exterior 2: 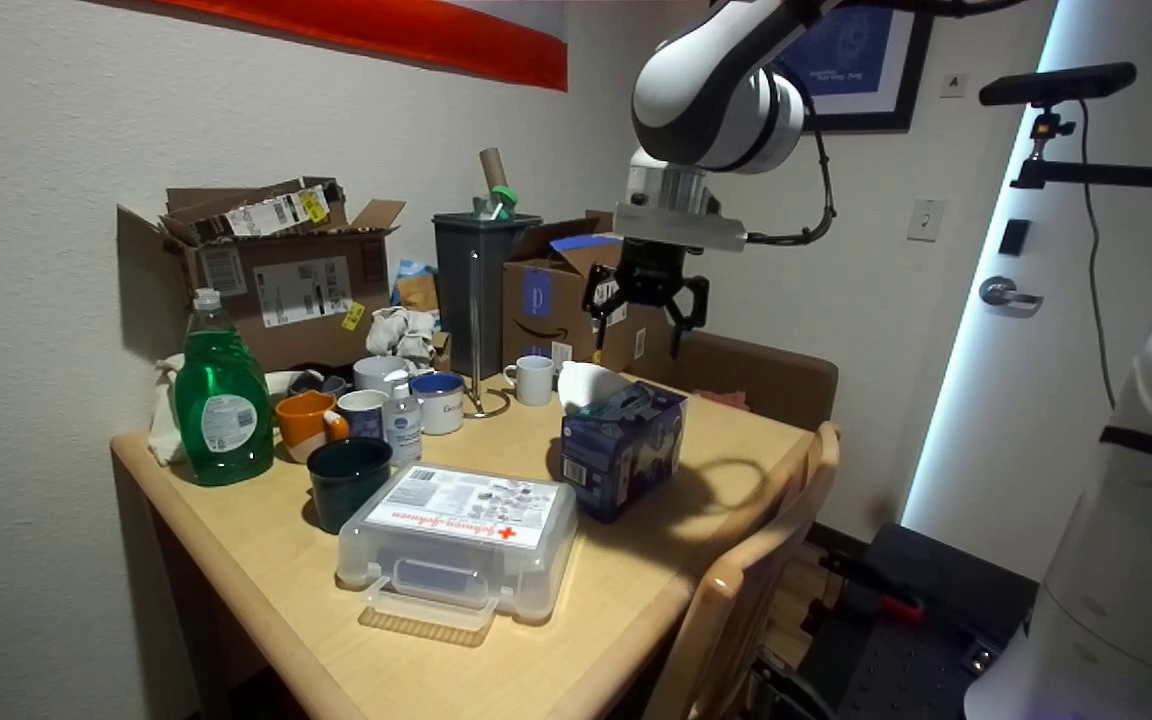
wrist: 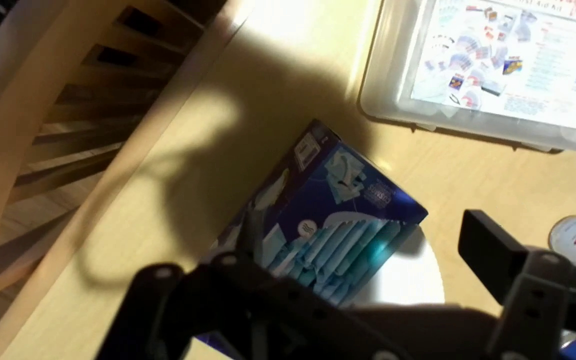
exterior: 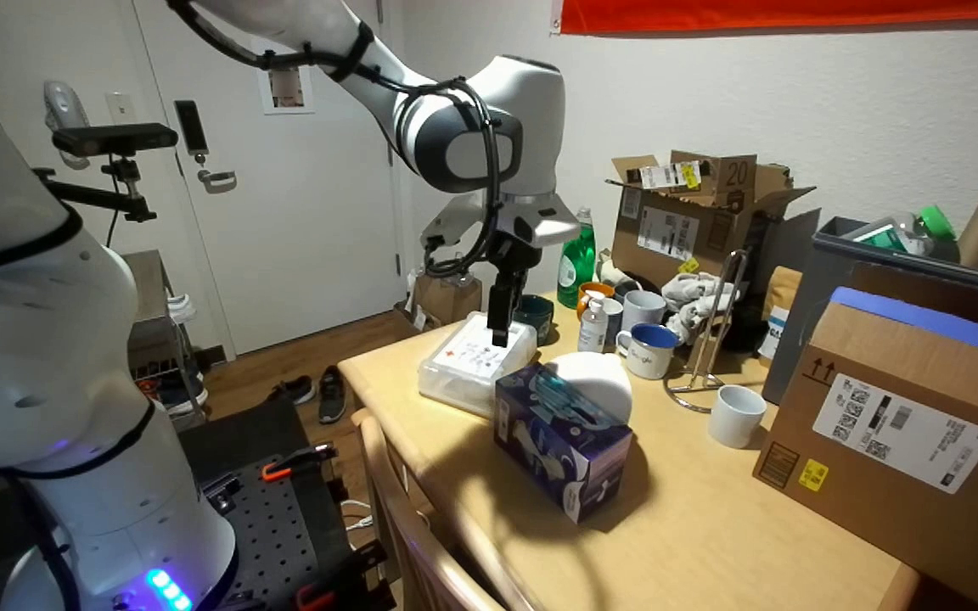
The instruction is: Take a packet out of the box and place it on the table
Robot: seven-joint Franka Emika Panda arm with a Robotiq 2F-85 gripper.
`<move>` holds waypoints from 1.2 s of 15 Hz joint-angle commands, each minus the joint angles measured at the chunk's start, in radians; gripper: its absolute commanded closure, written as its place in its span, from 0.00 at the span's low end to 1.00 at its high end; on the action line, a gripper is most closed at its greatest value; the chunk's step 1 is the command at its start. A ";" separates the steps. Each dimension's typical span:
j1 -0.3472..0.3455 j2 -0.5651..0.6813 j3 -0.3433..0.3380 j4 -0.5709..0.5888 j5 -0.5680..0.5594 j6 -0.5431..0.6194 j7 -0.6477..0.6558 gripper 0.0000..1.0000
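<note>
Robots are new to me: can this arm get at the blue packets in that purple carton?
Probably yes: its open claw hangs roughly above the purple carton, blue packets show at its top, with nothing visibly between.

Opposed exterior views share the table (exterior: 710, 526), wrist view above

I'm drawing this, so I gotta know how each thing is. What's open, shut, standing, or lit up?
claw, open, nothing in it
box, top open
packets, lined up inside the box
first-aid case, shut, flat on the table
green bottle, standing
pump bottle, standing
orange mug, upright
dark mug, upright
back carton, open
bin, stuff showing over its rim
robot light, glowing blue
</note>
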State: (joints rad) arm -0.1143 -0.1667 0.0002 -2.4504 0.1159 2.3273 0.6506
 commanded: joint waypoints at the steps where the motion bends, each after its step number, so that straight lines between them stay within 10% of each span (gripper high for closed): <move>1: 0.003 0.005 -0.015 0.001 0.006 0.019 0.029 0.00; 11: -0.017 0.089 -0.043 0.090 0.018 -0.019 0.252 0.00; 18: -0.010 0.173 -0.089 0.181 0.014 -0.101 0.232 0.66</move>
State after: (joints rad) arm -0.1255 -0.0388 -0.0770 -2.3291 0.1265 2.2789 0.8888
